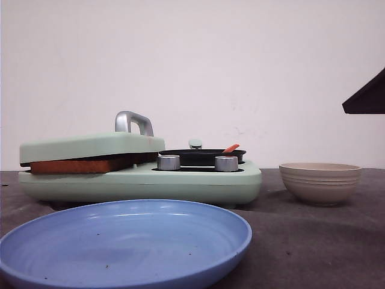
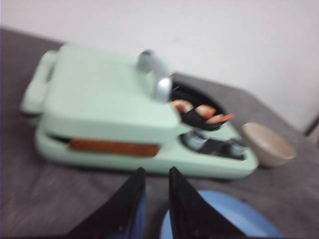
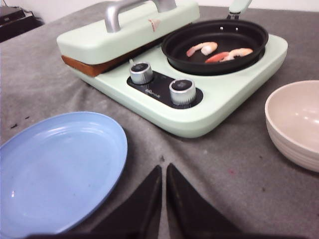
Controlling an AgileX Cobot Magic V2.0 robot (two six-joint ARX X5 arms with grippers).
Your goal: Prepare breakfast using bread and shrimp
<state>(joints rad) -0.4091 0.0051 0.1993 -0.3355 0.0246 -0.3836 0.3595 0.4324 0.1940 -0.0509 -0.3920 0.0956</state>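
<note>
With the left gripper slightly open, the right gripper closed and both empty, the bread clamped under the press lid and the shrimp in the pan to its right, the handle should probably be grasped squarely before the lid is raised.

Left gripper: two black fingers, wedge-shaped, broad at base, tapering to blunt tips; surface matte, edges blurred in left wrist view. Right gripper: same pair of black tapered fingers, flat inner faces, smooth outer slopes, no markings or screws visible. Front view: dark angular piece of robot at upper right edge, black, straight-edged; which part, cannot tell.
</note>
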